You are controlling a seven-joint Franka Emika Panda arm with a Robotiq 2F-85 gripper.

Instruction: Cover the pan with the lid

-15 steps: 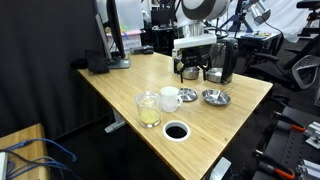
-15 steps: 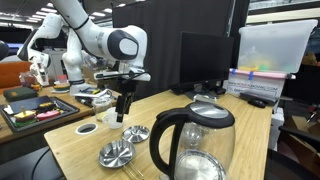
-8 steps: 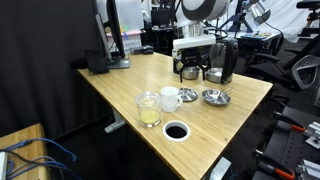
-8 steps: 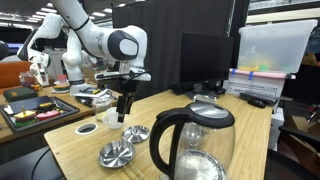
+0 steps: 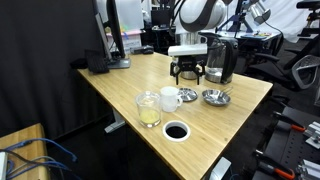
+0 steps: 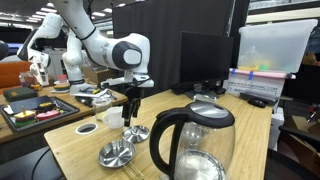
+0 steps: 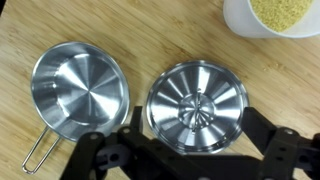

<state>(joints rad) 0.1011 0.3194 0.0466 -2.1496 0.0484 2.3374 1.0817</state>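
Hovering on the Panda arm above a wooden table [image 5: 125, 85], gripper [image 5: 187, 72] spread wide and pinching nothing, one dark finger [image 7: 105, 155] either side of the lid [image 7: 195, 100] in the wrist view. Centred over the small knob [image 7: 198, 110], apparently so as to come straight down and close on the only graspable feature of that low dome. Lid lying flat on the wood, knob up, just beside the pan [image 7: 80, 90] and parted from it by a narrow strip of tabletop. Pan open and empty, thin wire handle [image 7: 38, 155] pointing toward the lower edge of the wrist view, away from the lid, so judged no hindrance to a short sideways carry. Task not yet done: no grasp, no lift. Close to the lid's far rim, a white mug [image 7: 270, 15] of yellowish grains, judged the likeliest thing to be knocked in an off-centre descent of the spread fingers. In an exterior view, a glass [image 5: 148, 110] with yellow contents beside that mug and a round black hole [image 5: 176, 131] in the tabletop nearer the front edge; in an exterior view, a black-handled glass kettle [image 6: 195, 145] standing near the pair. Nothing between lid and pan.
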